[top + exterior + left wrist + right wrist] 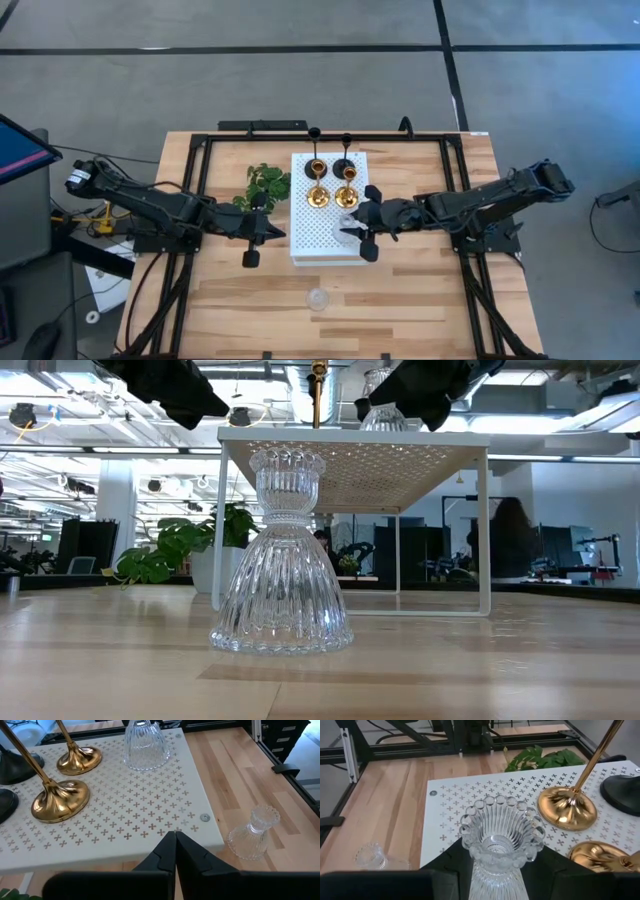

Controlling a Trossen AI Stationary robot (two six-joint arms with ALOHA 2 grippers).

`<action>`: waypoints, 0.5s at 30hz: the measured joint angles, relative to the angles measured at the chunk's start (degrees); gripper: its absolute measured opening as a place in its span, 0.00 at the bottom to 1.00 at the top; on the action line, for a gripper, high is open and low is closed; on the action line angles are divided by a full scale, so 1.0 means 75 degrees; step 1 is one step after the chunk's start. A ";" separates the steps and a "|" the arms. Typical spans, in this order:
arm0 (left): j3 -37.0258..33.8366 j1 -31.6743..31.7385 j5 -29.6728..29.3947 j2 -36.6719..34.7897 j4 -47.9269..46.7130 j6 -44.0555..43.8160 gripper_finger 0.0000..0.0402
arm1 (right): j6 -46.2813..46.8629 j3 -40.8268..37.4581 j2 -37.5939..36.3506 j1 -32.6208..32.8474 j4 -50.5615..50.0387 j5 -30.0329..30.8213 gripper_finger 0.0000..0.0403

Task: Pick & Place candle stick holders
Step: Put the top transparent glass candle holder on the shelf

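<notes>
On the white perforated board stand two black candle stick holders at its far edge and two gold ones in front of them. A clear glass holder stands upright near the board's near right part, with my right gripper part open around it. Another clear glass holder stands on its wide base on the wood near the table's front edge. My left gripper hovers shut, with nothing in it, at the board's left edge. My right gripper has the glass holder's narrow neck, just below its beaded cup, between its two fingers. The fingers come from the table's right, slanting down. The holder is upright; its wide base sits at the board's surface, and I cannot tell whether it touches.
A green leafy sprig lies left of the board's far corner. Black frame rails run along the table's far edge and sides. Bare wood lies around the glass holder at the near edge.
</notes>
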 joint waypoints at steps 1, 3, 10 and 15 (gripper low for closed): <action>0.0000 0.0000 -0.0001 0.0000 -0.0001 0.0000 0.01 | -0.0003 0.0000 0.0000 0.0000 -0.0006 0.0000 0.30; 0.0000 0.0000 -0.0001 0.0000 0.0000 0.0000 0.02 | -0.0002 0.0002 0.0000 0.0000 -0.0030 0.0000 0.30; 0.0000 0.0000 -0.0001 0.0000 0.0003 0.0000 0.02 | -0.0011 0.0009 -0.0006 0.0000 -0.0137 0.0003 0.31; 0.0000 0.0000 -0.0001 0.0000 0.0003 0.0000 0.02 | -0.0027 -0.0002 -0.0078 -0.0003 -0.0248 0.0002 0.37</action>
